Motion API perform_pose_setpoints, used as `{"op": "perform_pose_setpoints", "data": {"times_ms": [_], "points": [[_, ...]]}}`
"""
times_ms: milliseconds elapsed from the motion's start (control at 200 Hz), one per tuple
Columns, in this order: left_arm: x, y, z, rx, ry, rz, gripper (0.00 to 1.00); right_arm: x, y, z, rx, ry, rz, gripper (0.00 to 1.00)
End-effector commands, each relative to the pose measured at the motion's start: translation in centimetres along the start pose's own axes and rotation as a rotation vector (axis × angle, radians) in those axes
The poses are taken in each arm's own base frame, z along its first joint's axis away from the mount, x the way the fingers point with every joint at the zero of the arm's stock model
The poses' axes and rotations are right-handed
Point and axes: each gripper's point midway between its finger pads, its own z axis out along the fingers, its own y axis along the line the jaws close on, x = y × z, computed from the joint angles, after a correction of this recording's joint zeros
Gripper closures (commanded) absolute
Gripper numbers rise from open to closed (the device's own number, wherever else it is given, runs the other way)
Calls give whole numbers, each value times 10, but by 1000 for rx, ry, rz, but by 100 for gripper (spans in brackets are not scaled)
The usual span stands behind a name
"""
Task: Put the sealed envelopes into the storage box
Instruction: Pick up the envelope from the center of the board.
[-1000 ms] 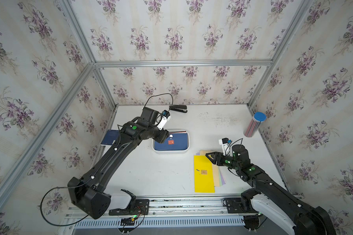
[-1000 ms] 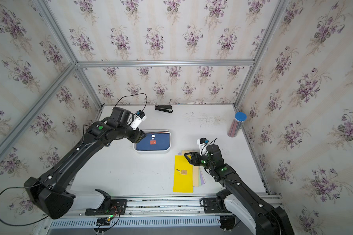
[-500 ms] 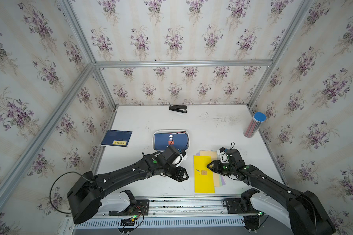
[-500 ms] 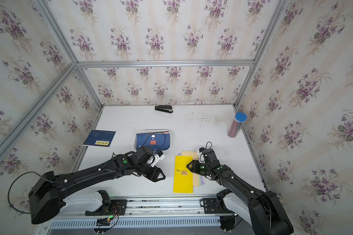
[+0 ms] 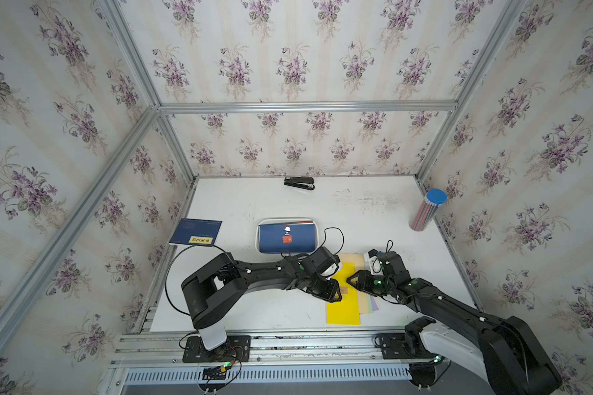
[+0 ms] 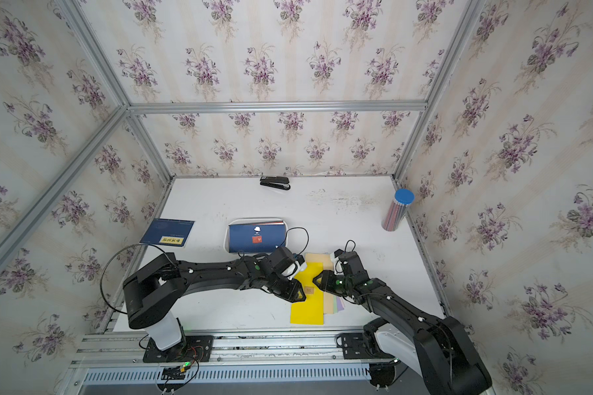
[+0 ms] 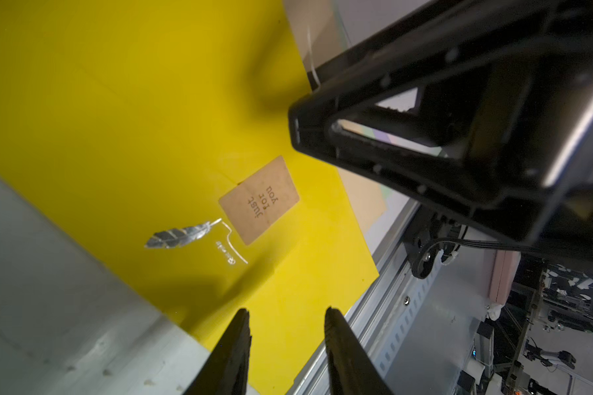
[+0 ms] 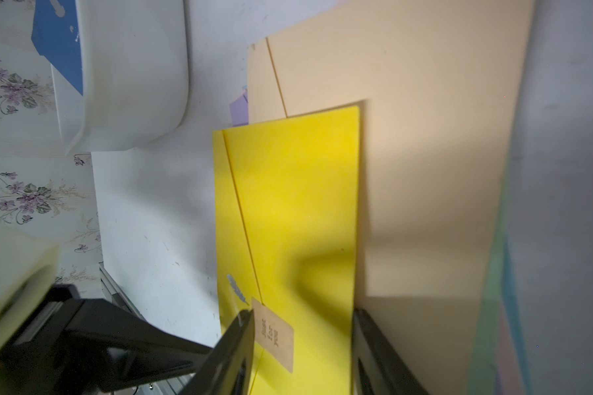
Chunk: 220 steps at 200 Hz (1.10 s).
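Currently at the grasp step: left end effector point(image 7: 286, 313) and right end effector point(image 8: 302, 314) both half-open over flat yellow paper envelope point(image 5: 343, 310) on table point(image 5: 254, 205), apparently gripping nothing. Next: pinch edge, carry to shallow white plastic storage box point(image 5: 257, 241).

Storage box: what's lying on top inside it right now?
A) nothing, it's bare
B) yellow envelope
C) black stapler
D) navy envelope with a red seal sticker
D: in a top view a navy envelope with a small red sticker fills the white storage box, while the yellow envelope lies outside it on the table.
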Motion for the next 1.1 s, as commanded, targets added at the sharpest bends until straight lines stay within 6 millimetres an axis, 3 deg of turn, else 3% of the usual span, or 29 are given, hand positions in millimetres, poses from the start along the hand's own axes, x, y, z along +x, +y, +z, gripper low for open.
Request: {"op": "perform_pose_setpoints", "data": {"times_ms": [0,215,385,605,695,829,994,1094], "points": [[-1,1,9,20,9,-9,62,9,-1,1,-3,43,33,50],[4,9,23,35,20,-30,63,9,13,3,-89,47,47,58],[3,6,25,59,13,-19,64,10,21,3,-144,53,64,69],[-3,-2,18,82,-16,11,62,6,27,-1,-163,29,34,100],[-14,-15,-2,88,-83,60,51,0,32,-5,-173,6,8,100],[-30,-29,-50,47,-222,124,41,-16,54,-18,-233,-55,-48,100],[-43,-20,-101,11,-338,46,39,-39,92,-47,-368,-188,-96,100],[-50,-24,-137,44,-428,34,38,-51,114,-64,-438,-242,-111,100]]}}
